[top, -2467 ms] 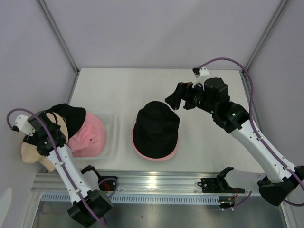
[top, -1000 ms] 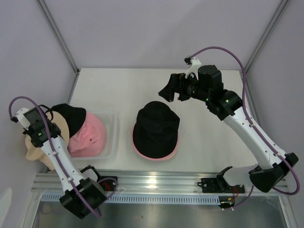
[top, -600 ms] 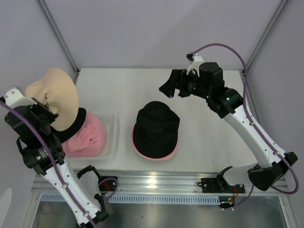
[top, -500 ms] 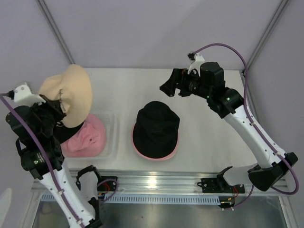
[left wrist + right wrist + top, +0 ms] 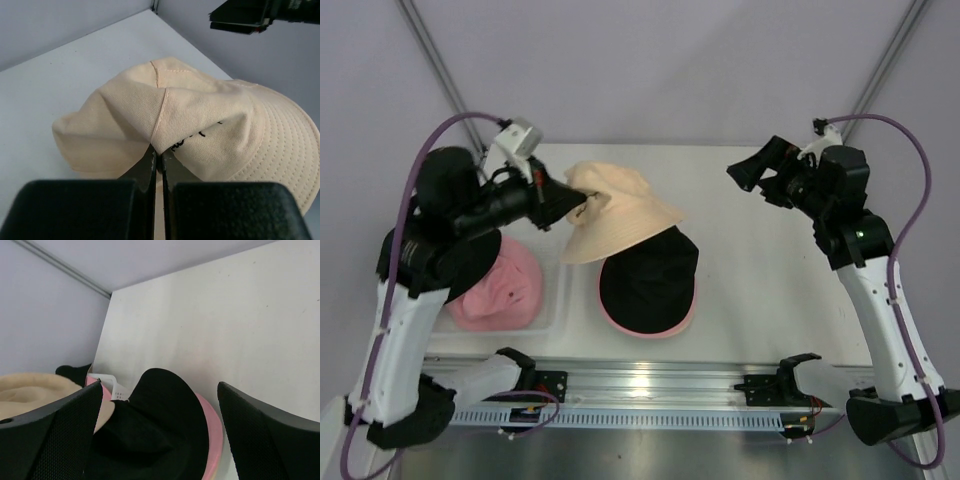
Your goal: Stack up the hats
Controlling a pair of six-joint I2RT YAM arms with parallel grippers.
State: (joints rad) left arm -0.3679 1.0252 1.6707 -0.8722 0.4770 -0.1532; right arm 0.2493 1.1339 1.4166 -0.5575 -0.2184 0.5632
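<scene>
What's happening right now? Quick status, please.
Left gripper shut on cream hat, held up beside the stack. Right gripper open, empty, off to the side. Black hat sits on pink hat; nothing on top.

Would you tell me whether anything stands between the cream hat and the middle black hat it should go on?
Nothing visible does. The left gripper is shut on the cream hat, which hangs over the middle black hat's far edge; the right gripper is open, off to the right of both.
</scene>
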